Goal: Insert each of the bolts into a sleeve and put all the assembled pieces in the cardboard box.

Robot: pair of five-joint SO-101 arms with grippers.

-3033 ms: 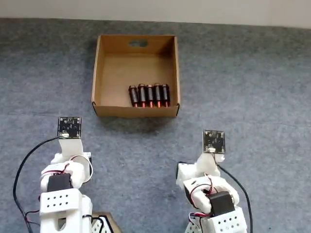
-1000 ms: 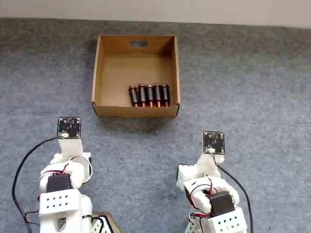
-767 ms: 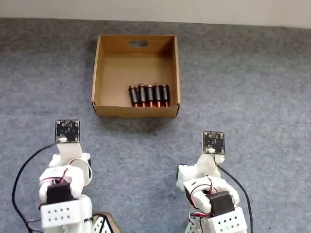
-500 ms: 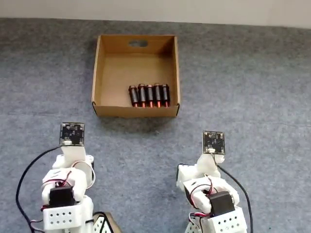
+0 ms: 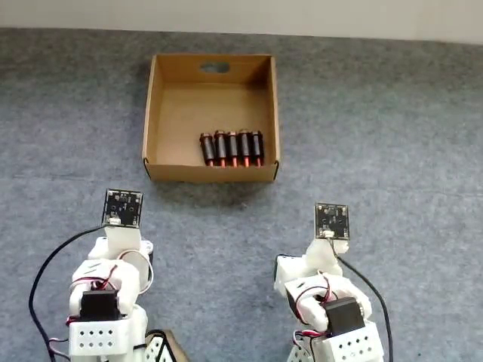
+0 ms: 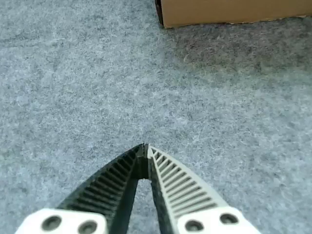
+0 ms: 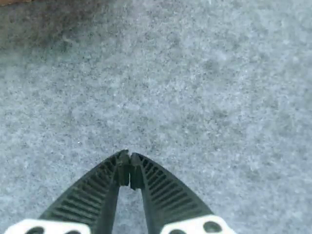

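With the assembled pieces (image 5: 231, 148) in the cardboard box (image 5: 189, 109), I judge my closed, empty left gripper (image 6: 146, 149) and right gripper (image 7: 129, 156) need only park.

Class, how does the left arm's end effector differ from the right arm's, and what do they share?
The left end effector has one black finger and one pale grey; the right end effector has two black fingers. A corner of the cardboard box lies ahead of the left one; mostly carpet lies ahead of the right. Both are shut and empty.
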